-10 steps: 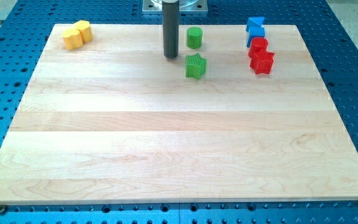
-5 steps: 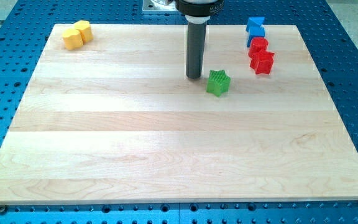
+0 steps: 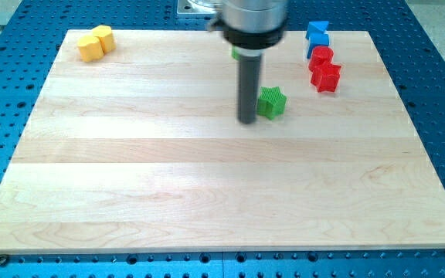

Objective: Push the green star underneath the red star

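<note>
My tip (image 3: 248,120) is seen just beside the green star (image 3: 271,102) on its left in the view, no grasping hand being fitted, while the red star (image 3: 327,77) lies up-right on the table (image 3: 207,193).

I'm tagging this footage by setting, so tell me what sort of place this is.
Probably a robotics lab bench: a wooden board lies on a blue perforated table, with my tip just left of a green star and other small coloured blocks along the top.
</note>
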Available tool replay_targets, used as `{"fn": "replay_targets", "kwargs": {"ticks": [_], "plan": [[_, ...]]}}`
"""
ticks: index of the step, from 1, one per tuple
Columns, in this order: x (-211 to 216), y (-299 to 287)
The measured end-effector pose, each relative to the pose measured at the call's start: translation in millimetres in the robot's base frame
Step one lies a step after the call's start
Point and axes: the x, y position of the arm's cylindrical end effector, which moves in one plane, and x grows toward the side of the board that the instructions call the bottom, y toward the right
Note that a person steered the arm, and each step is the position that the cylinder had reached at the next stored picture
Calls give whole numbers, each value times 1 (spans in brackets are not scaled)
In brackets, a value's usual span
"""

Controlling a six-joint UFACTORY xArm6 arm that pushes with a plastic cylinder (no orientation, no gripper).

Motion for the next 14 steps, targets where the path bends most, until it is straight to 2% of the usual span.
{"fn": "replay_targets", "kwargs": {"ticks": [1,2,3,4,5,6,11,12,14], "plan": [[-6,13],[-9,-34],[-37,0],[-22,24],[-3,71],[7,82],[3,9],[-15,29],[-17,66]]}}
